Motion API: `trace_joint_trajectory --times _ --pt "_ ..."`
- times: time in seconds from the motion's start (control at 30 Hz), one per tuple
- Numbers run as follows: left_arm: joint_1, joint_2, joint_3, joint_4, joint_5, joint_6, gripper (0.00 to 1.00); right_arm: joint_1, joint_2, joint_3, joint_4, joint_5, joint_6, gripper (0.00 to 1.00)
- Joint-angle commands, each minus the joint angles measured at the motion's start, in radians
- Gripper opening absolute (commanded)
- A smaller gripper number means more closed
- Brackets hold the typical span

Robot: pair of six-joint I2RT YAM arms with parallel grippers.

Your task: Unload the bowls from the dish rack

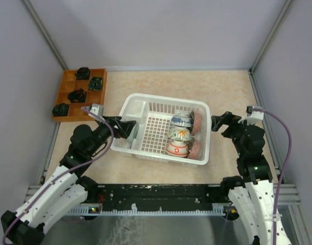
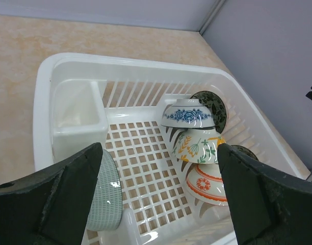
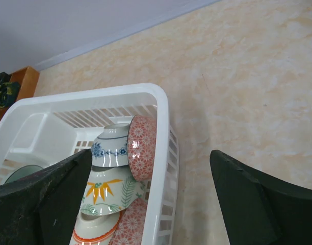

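Tabletop [image 1: 161,81] beige, mottled; grey walls [image 1: 156,30] around; left gripper [image 1: 128,128], right gripper [image 1: 217,122] spread.

- No lettering, label, brand, number or sign can be read in any of the three views.
- The marks on the bowls [image 2: 188,115] in the dish rack [image 2: 42,102] are painted flowers, leaves and bands, not writing.
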Motion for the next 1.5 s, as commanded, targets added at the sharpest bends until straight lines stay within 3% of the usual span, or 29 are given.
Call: trace_joint_trajectory --times 0.0,0.13,0.27,0.47,1.0,1.27,1.47 --pt "-0.006 -0.019 -0.011 0.0 -0.05 -0.005 0.99 0.007 -0.005 0.011 0.039 -0.009 -0.012 0.99" --pt "-0.005 -0.019 0.011 -0.063 -0.095 0.011 0.99 0.008 -0.005 0.018 0.013 0.036 -0.012 0.99" --pt "-0.006 -0.051 0.018 -0.156 -0.252 -0.006 0.99 0.008 -0.003 0.035 -0.049 0.209 0.016 0.99" --pt "-0.005 -0.147 -0.022 -0.185 -0.397 -0.007 0.99 0.007 -0.008 0.032 -0.043 0.202 0.016 0.99" --pt "-0.006 -0.214 -0.032 -0.209 -0.415 -0.003 0.99 0.007 -0.011 0.029 -0.022 0.13 -0.005 0.99" --pt "-0.005 -0.151 -0.005 -0.231 -0.363 0.007 0.99 0.007 -0.002 0.043 -0.03 0.071 -0.024 0.99" --pt "-0.005 -0.1 0.015 -0.241 -0.347 0.003 0.99 0.008 0.038 0.052 0.049 -0.138 0.019 0.95"
